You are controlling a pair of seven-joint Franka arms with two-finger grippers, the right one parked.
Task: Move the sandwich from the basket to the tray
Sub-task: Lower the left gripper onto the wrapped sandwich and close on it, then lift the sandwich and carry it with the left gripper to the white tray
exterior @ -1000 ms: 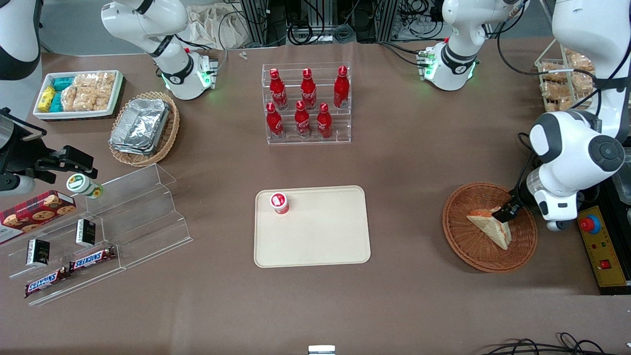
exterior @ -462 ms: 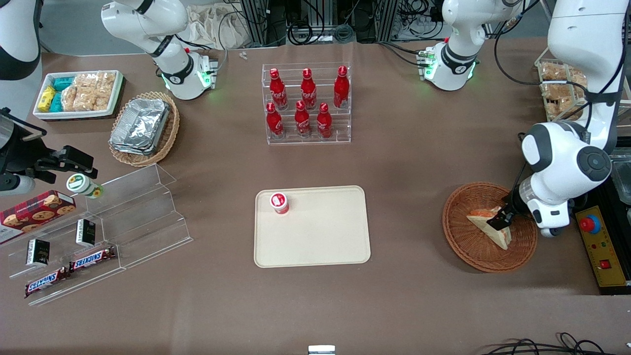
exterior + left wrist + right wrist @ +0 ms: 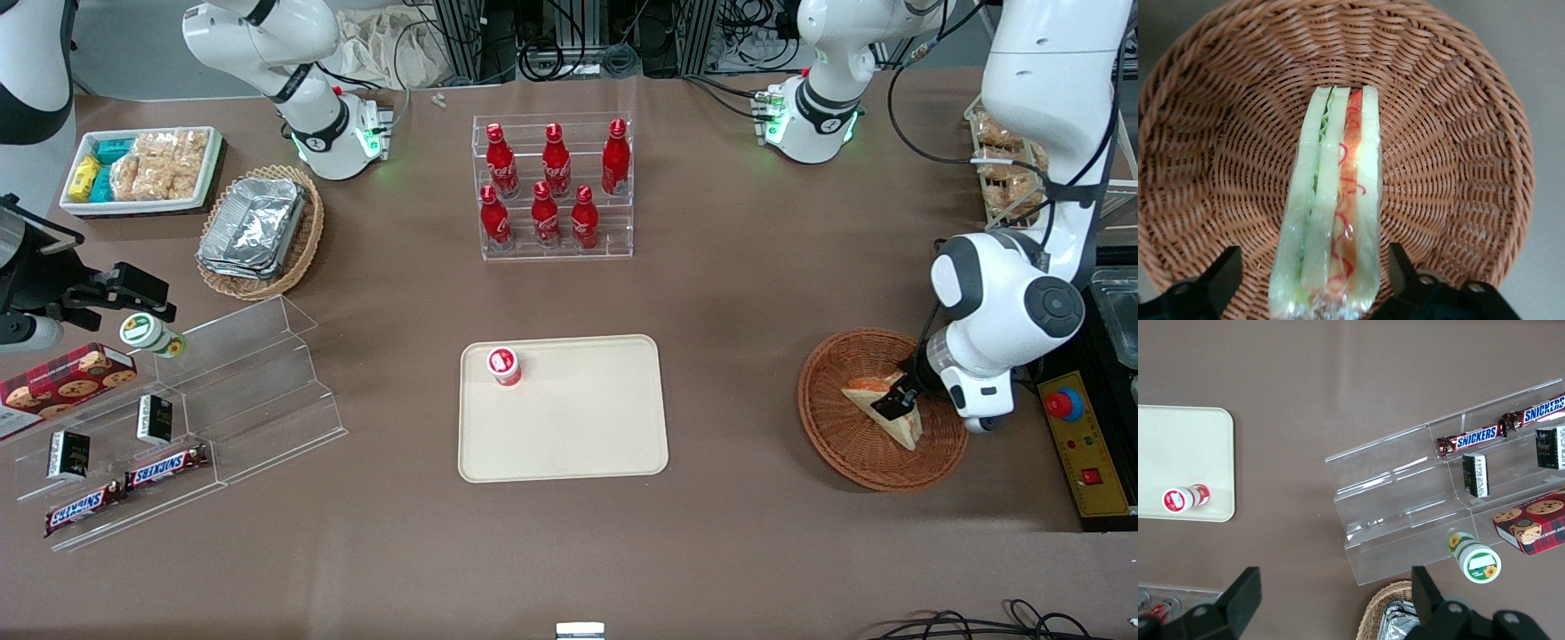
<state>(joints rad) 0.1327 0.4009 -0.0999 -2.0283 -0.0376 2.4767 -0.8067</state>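
The gripper (image 3: 1313, 293) is down inside the basket (image 3: 1458, 200), its two black fingers (image 3: 1221, 277) spread wide on either side of the sandwich (image 3: 1331, 213) with clear gaps, so it holds nothing yet. In the wrist view the wedge stands on edge, filling layers facing the camera, wrapped in glossy film.

In the front view the gripper (image 3: 892, 404) sits over the sandwich (image 3: 889, 411), which lies in the basket (image 3: 836, 444) near its centre, toward the working arm's end of the table. The tray (image 3: 578, 444) is well apart, at about nine o'clock from the basket. A small red-capped bottle (image 3: 503, 365) stands at the tray's ten o'clock corner; the rest of the tray is bare. Farther from the camera, at twelve o'clock from the tray, a clear rack holds red bottles (image 3: 556, 182).

The step in hand looks like closing on the wedge. Risks from here:
- The film looks slick and the bread soft, so a light squeeze may let the wedge slip out on the lift, while a hard one would likely crush it.
- If the fingers sit too low they may catch the wicker and drag the basket up.
- A grip near one end could let the wedge swing and tip.
- A placement too near the ten o'clock corner could knock the bottle over.
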